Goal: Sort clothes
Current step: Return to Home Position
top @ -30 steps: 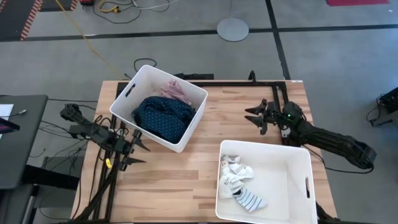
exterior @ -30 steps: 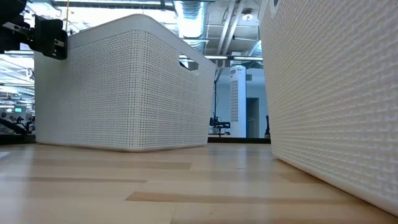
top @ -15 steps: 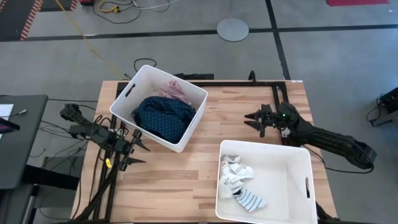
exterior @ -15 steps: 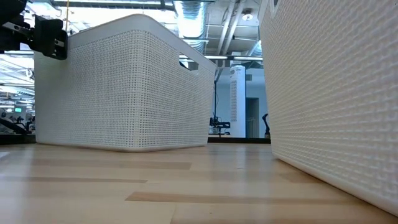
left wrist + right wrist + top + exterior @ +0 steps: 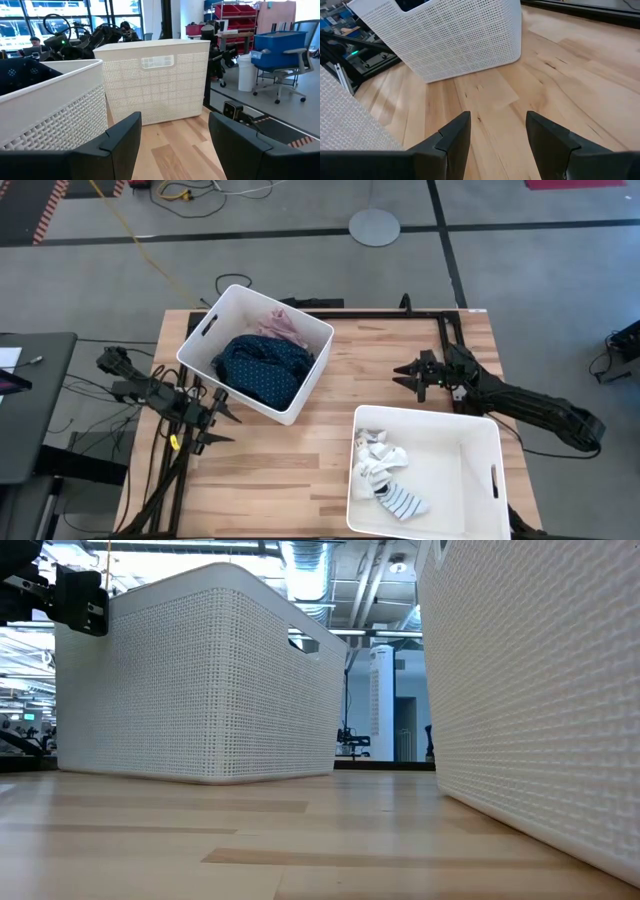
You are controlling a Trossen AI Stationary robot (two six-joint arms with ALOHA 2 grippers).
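A navy dotted garment (image 5: 262, 368) and a pink garment (image 5: 283, 327) lie in the white bin (image 5: 205, 328) at the table's far left. White, grey and striped socks (image 5: 385, 470) lie in the white bin (image 5: 470, 442) at the near right. No blue plaid shirt or black garment shows. My left gripper (image 5: 226, 426) is open and empty at the table's left edge, beside the left bin; it also shows in the left wrist view (image 5: 175, 127). My right gripper (image 5: 404, 375) is open and empty above the bare table, beyond the right bin; it also shows in the right wrist view (image 5: 497, 125).
Bare wooden table top (image 5: 340, 390) lies between the two bins and at the near left. A black frame rail (image 5: 400, 313) runs along the far edge. In the low view both bin walls (image 5: 200, 680) stand close, with a gap between them.
My right gripper has turned about its own axis while staying over the table's far right part, beyond the right bin. The clothes and bins have not moved.
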